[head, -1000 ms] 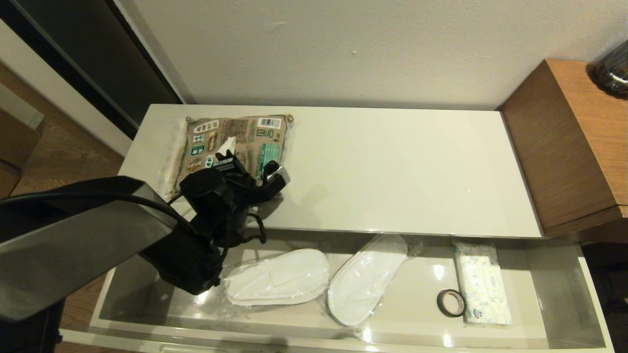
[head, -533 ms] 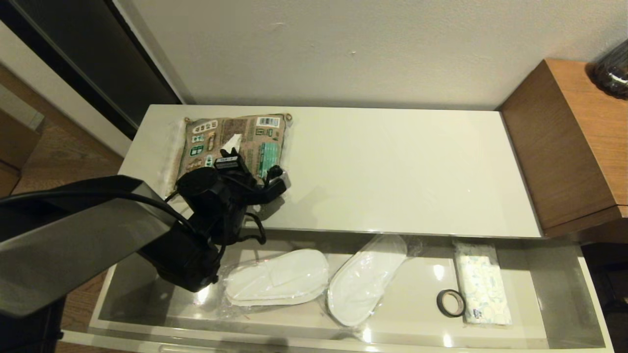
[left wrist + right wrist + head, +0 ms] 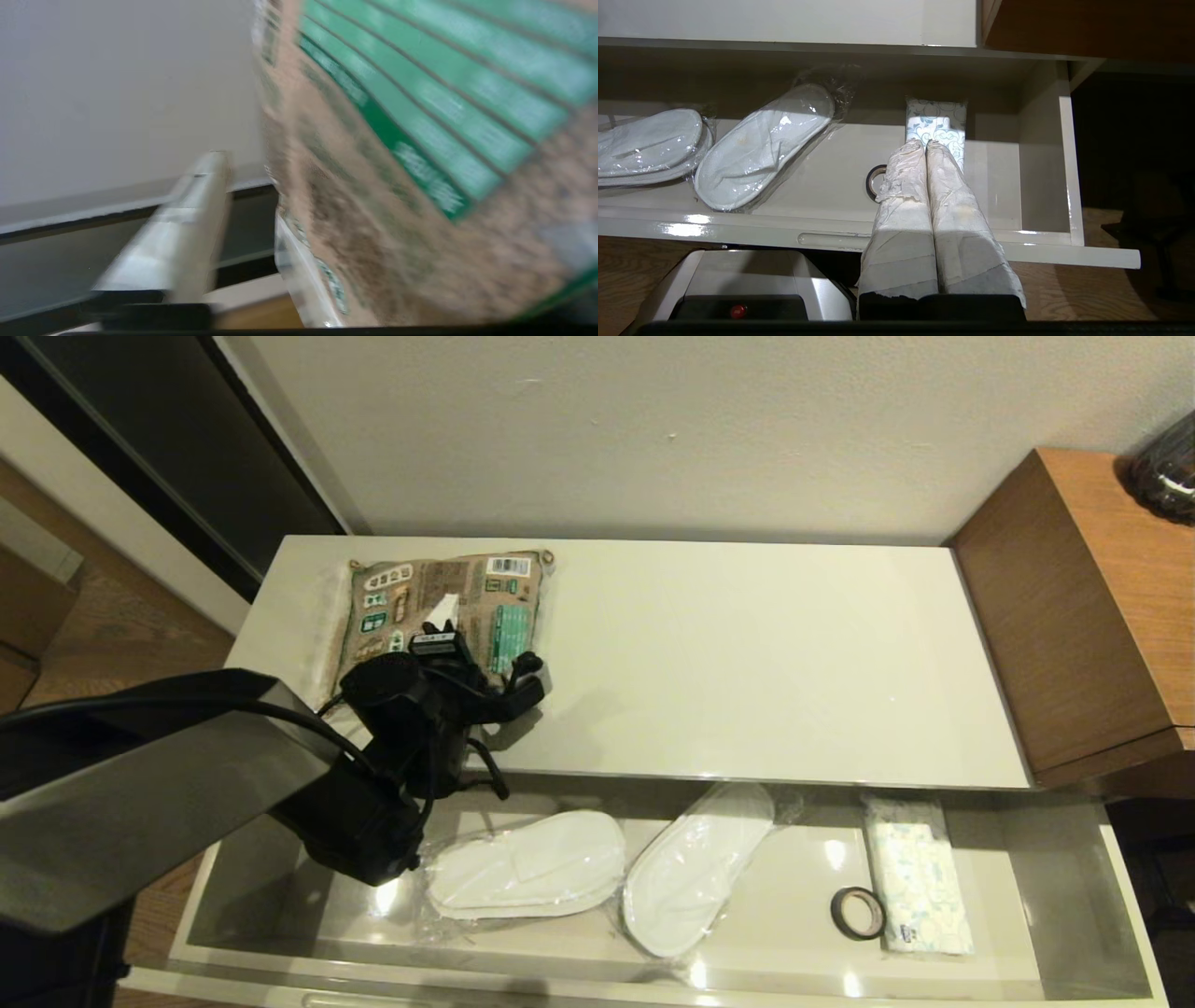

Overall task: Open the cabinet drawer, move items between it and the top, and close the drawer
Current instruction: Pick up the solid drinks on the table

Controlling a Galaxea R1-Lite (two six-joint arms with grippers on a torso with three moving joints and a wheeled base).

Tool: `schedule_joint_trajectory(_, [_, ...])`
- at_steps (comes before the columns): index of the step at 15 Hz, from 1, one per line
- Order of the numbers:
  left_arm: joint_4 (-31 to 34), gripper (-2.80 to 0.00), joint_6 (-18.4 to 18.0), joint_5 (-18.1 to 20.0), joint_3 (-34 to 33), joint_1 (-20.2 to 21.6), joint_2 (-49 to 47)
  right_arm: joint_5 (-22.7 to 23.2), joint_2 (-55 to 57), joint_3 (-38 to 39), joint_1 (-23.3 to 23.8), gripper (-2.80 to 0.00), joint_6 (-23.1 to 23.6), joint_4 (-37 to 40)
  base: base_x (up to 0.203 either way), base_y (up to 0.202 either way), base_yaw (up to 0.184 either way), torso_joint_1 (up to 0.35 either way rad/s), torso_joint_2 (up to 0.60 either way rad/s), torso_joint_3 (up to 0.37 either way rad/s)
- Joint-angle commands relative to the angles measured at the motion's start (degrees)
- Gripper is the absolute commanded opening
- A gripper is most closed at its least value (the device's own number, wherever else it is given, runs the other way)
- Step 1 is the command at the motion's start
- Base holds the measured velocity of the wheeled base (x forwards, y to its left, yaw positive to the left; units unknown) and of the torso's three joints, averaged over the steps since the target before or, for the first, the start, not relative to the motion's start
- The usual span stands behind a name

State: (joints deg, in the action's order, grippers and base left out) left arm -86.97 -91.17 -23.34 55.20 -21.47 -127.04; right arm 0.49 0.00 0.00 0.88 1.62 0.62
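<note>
You are looking at the wide, shallow cabinet drawer with glossy grey walls, standing pulled out below the long glossy cream-white top. The flat brown-and-green printed packet is lying on the left part of that top. The left gripper is reaching over the packet's near edge; 1 pale finger is showing beside the packet in the left wrist view, and the jaws are still parted, not yet gripping. Inside the drawer, the small dark tape ring is lying just beside the white, pale-blue-patterned tissue pack at the right, with 2 plastic-wrapped white slippers to their left. The right gripper is hanging in front of the drawer, its 2 wrapped fingers pressed together on nothing.
</note>
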Motion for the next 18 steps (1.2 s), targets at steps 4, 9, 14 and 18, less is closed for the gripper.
schedule_joint_trajectory(4, [-0.69,-2.8,0.26,-3.01,0.88,0.11,0.3,-0.05,0.0,0.0,0.0,-2.8,0.05,-0.01,0.0,0.0,0.0,0.0,0.0,0.0])
schedule_joint_trajectory(9, [-0.69,-2.8,9.27,-12.16,2.26,-0.28,3.58,0.04,0.0,0.0,0.0,-2.8,0.05,-0.01,0.0,0.0,0.0,0.0,0.0,0.0])
schedule_joint_trajectory(14, [-0.69,-2.8,16.47,-23.73,-3.34,-3.47,12.96,-0.05,0.0,0.0,0.0,-2.8,0.05,-0.01,0.0,0.0,0.0,0.0,0.0,0.0])
schedule_joint_trajectory(18, [-0.69,-2.8,19.08,-29.85,-12.89,-8.14,24.02,-0.05,0.0,0.0,0.0,-2.8,0.05,-0.01,0.0,0.0,0.0,0.0,0.0,0.0])
